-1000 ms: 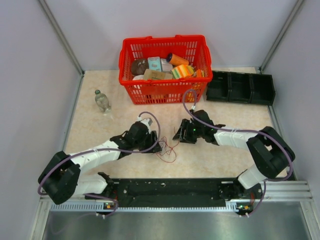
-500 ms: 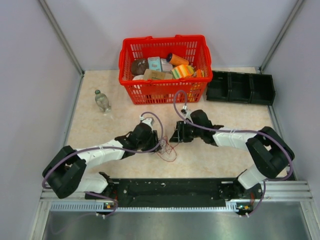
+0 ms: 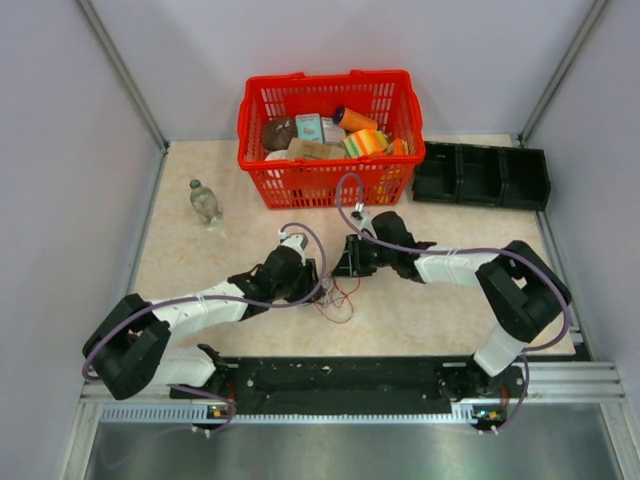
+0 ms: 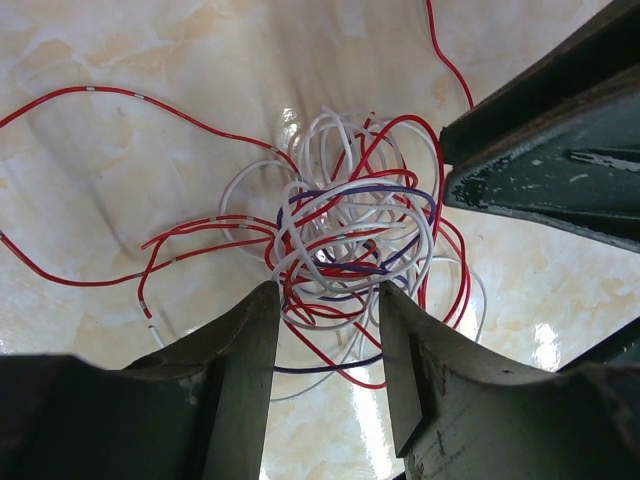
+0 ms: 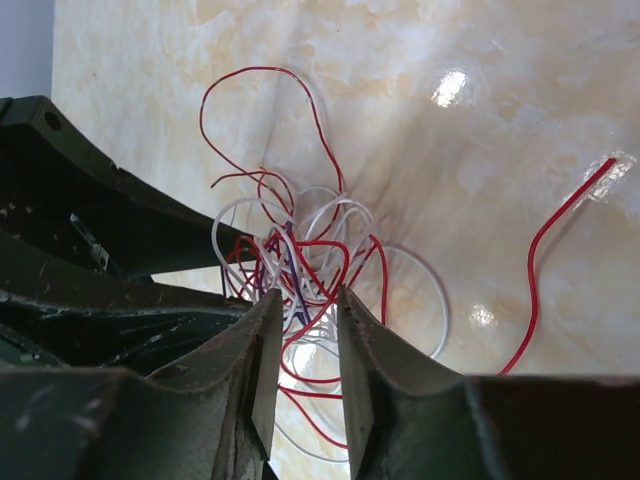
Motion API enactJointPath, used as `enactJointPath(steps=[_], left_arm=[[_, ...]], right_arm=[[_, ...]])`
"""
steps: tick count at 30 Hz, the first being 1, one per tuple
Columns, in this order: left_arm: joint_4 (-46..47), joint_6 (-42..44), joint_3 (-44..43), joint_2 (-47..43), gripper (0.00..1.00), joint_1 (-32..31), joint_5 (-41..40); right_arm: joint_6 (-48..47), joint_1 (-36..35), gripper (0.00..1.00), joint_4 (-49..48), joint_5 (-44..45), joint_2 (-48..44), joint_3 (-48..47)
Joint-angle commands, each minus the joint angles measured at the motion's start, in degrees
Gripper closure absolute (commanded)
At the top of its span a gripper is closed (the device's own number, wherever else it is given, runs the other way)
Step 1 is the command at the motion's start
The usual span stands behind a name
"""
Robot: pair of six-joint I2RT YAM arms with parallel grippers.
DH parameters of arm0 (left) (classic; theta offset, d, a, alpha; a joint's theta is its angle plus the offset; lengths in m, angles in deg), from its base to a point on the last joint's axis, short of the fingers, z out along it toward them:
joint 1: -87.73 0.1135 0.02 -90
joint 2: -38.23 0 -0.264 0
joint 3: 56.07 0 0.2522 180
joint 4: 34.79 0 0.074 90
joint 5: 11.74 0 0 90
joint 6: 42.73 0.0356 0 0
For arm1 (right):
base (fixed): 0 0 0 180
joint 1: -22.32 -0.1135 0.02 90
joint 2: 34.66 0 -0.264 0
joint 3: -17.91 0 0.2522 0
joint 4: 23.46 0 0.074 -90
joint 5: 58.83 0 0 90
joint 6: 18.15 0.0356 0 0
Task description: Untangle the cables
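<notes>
The right hand [image 3: 347, 268] has been brought leftward from where it was a second ago, closer to the cables [image 3: 338, 295], and the left hand [image 3: 316, 286] has been shifted a little toward them as well; the two hands are now set just apart, with the bundle between and slightly nearer than them on the tabletop [image 3: 200, 265].

In the left wrist view the cables [image 4: 340, 240] are seen as a loose, ball-like knot of very thin wires: many white loops, many red ones, and a few purple strands threaded through the middle. Long red ends are trailed out of the knot to the left and upward across the pale marbled surface. The left hand [image 4: 328, 295] is held partly open, its fingers [image 4: 250, 340] set on either side of the near edge of the knot, with nothing clamped.

In the right wrist view the same knot [image 5: 300, 265] is seen with a single red loop arched above it and a separate red end lying off to the right. The right hand [image 5: 308, 300] is opened only narrowly, and a few strands are passed through the gap without being visibly pinched.
</notes>
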Motion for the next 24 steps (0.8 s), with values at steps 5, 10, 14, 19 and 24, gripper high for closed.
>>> enactJointPath(steps=[5,10,14,19,24], left_arm=[[3.7,0.8,1.0,-1.9,0.48,-0.1,-0.7],[3.2,0.7,0.4,-1.2,0.45,-0.1,-1.1],[1.6,0.9,-1.8,0.6,0.43,-0.1,-2.0],[1.3,0.7,-2.5,1.2,0.40,-0.1,-2.7],[-1.2,2.0,-4.6,3.0,0.25,-0.1,-2.3]], right_arm=[[-0.6,-0.6,0.73,-3.1,-1.2,2.2,-3.7],[-1.1,-0.6,0.71,-0.5,1.8,3.1,-3.9],[-0.3,-0.6,0.82,-1.7,-0.3,4.9,-4.9],[0.4,-0.6,1.00,-2.4,-0.2,3.4,-4.3],[2.3,-1.0,1.00,-4.6,-4.0,0.3,-2.5]])
